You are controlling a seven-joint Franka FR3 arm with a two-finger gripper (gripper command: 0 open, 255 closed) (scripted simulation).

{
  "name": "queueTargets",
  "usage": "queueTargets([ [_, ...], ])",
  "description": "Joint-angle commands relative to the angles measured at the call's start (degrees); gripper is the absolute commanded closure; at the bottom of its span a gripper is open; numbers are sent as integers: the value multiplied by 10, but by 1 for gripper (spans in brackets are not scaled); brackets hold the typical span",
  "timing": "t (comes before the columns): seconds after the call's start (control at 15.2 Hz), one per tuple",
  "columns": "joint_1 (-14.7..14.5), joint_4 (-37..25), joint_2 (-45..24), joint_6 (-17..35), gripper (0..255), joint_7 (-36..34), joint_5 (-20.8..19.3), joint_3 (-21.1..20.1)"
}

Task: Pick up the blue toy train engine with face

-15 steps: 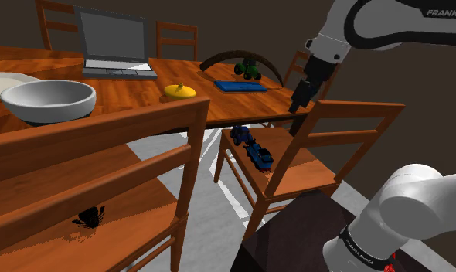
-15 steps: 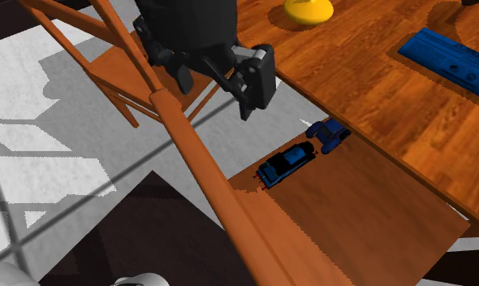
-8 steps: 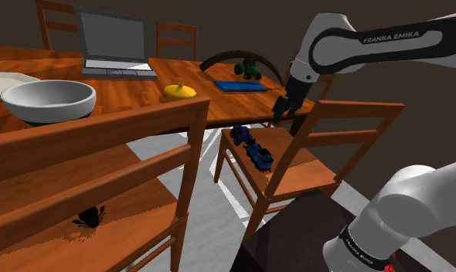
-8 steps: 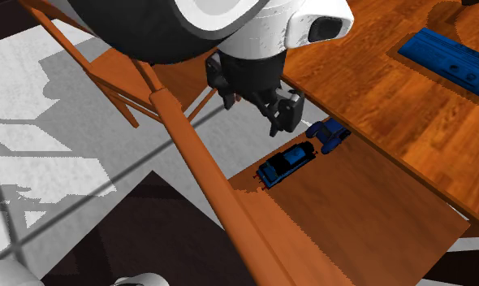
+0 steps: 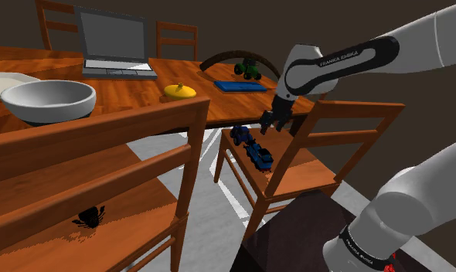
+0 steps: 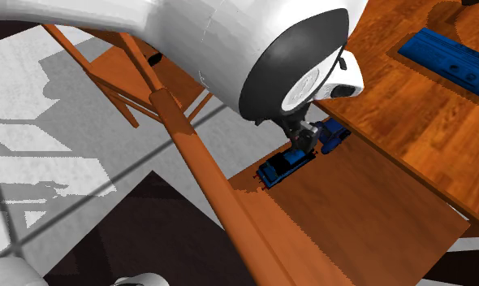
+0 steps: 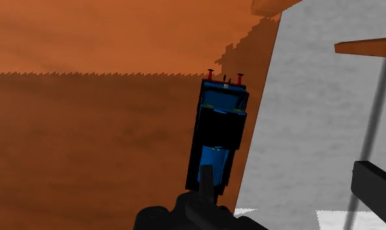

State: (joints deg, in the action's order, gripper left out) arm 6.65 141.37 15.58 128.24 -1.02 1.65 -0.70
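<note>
The blue toy train engine [image 5: 259, 157] lies on the seat of a wooden chair [image 5: 296, 179], close to the seat's edge. In the second exterior view the train [image 6: 285, 163] sits just under my hand. My gripper [image 5: 270, 124] hangs open a little above the seat, over the train and the other toy, holding nothing. In the wrist view the train [image 7: 218, 134] runs lengthwise with two red buffers at its far end. One black finger [image 7: 376, 189] stands well off to its side, not touching it.
A second blue wheeled toy [image 5: 239, 134] lies end to end with the train. The chair's back rail [image 6: 193, 154] and the table edge [image 6: 368, 106] flank the seat. The table [image 5: 134, 96] carries a bowl [image 5: 49, 101], laptop [image 5: 114, 42], yellow object [image 5: 180, 91], blue flat item [image 5: 240, 86] and green tractor [image 5: 248, 69].
The arm has swung down and toward the shoulder view's left. The gripper dropped from beside the chair back to just above the toys on the seat, still open.
</note>
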Motion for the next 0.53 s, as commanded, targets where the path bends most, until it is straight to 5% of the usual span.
queueTargets([
  [0.0,4,-7,-44,33,0,-15,3,1],
  [0.46,22,-54,-195,122,0,-42,19,17],
])
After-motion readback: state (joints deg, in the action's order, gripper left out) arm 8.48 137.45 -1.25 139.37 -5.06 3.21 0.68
